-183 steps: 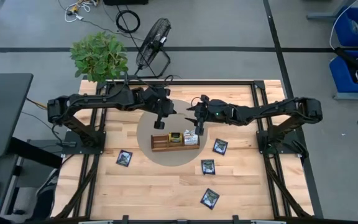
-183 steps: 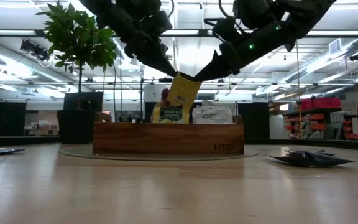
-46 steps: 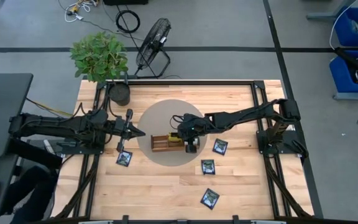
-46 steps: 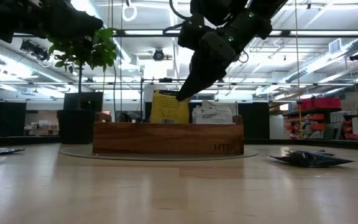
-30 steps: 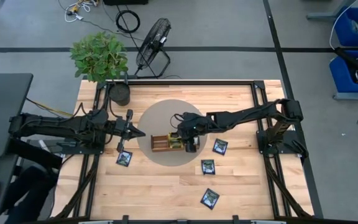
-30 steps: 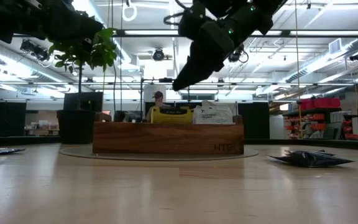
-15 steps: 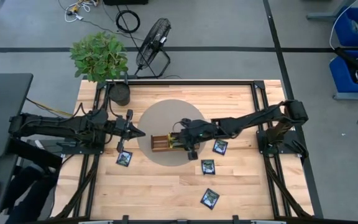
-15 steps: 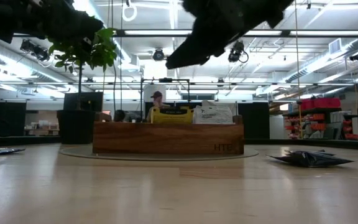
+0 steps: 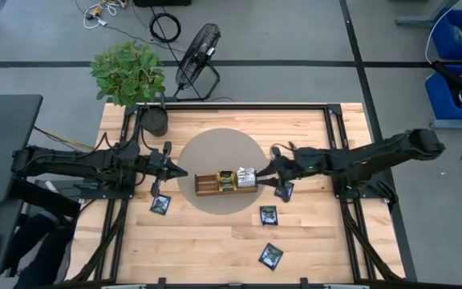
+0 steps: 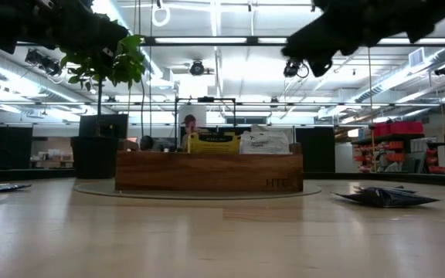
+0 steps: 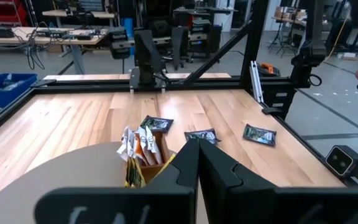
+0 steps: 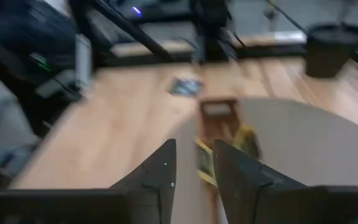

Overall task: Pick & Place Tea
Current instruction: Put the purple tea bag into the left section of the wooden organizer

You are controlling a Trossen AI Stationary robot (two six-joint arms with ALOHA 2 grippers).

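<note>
Two arms: right claw [image 9: 273, 170] hovers frame centre-right beside the tray [image 9: 207, 184], fingers apart, apparently empty; left claw [image 9: 169, 167] waits left, fingers closed.

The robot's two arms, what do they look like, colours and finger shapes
Both arms are black, built of slim jointed segments. The left gripper carries two flat, dark, wedge-shaped fingers, matte and unmarked. The right gripper has the same dark tapered fingers. Their black bases bolt to the black metal frame edging the table.

— What does the table [image 9: 215, 241] carry?
— A round grey mat [image 9: 215, 148] holding the wooden tray [image 9: 207, 185], four dark sachets [image 9: 269, 215] lying loose, and a potted plant [image 9: 154, 120] at one corner.
</note>
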